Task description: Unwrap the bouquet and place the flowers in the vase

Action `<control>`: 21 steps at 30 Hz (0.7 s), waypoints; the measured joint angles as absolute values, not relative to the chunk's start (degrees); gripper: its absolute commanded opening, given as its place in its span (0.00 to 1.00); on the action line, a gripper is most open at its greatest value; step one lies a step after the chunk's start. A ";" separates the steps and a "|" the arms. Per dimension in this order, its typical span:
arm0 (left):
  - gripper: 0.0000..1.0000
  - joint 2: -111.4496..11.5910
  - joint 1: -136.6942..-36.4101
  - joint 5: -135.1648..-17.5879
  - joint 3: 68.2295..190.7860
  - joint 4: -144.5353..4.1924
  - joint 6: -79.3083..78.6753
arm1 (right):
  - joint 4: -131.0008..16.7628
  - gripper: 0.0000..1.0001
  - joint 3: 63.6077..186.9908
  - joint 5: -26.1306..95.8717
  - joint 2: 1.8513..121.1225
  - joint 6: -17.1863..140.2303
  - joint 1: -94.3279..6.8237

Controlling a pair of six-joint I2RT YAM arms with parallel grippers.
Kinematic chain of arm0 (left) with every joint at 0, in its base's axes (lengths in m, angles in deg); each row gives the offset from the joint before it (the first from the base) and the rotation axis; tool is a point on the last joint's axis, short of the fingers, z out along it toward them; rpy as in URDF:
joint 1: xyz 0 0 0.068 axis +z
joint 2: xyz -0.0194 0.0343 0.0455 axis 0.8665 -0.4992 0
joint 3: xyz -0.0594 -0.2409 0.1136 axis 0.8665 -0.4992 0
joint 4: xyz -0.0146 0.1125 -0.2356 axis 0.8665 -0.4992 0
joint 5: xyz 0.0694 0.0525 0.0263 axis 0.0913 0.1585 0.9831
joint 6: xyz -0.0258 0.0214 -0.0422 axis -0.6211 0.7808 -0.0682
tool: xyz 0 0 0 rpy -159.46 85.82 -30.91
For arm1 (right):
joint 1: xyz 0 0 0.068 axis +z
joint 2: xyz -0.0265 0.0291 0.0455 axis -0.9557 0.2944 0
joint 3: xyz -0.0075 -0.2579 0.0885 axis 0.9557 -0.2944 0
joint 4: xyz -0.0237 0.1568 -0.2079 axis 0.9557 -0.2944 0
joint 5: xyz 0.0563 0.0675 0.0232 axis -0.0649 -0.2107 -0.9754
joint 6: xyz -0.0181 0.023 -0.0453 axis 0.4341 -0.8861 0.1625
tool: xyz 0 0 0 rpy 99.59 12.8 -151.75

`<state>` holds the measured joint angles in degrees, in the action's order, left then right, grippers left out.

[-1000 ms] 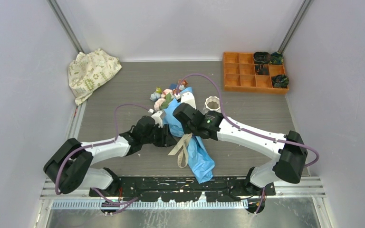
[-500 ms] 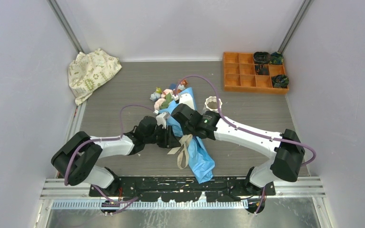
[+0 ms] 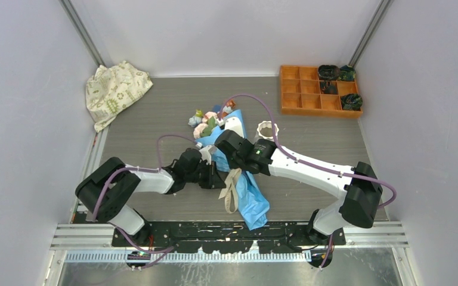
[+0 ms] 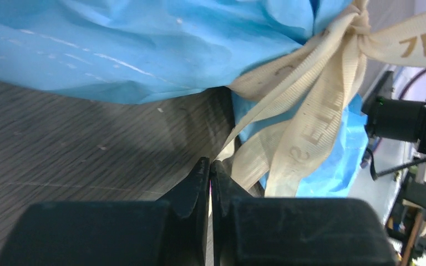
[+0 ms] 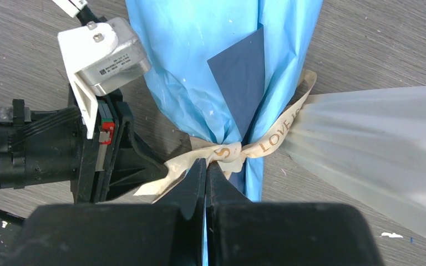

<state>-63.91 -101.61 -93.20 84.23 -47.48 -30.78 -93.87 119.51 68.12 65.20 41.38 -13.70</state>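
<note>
Grey bench [image 3: 155,107] holding bouquet [image 3: 250,196] at centre, just left of vase [image 3: 266,129]. Pinches ribbon [image 4: 310,122] tail in nearly shut left end effector [image 4: 210,163]; rests shut right end effector [image 5: 206,163] at knot [image 5: 226,152], grip unclear. Ribbon not yet undone; unwrapping, placing flowers [image 3: 206,122] left.

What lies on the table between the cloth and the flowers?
Nothing: only bare grey table separates the cloth from the flowers, as the top view shows.
</note>
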 measured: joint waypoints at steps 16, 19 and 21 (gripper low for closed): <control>0.00 -46.14 -93.96 -64.02 95.73 -81.33 -25.95 | -96.49 0.01 123.84 71.88 63.04 43.80 -13.70; 0.00 -45.81 -90.05 -61.18 95.73 -85.71 -25.82 | -97.49 0.01 124.47 73.08 61.33 44.22 -13.70; 0.00 -45.81 -87.67 -60.48 95.73 -87.28 -25.82 | -98.46 0.01 125.00 74.17 60.02 44.28 -13.70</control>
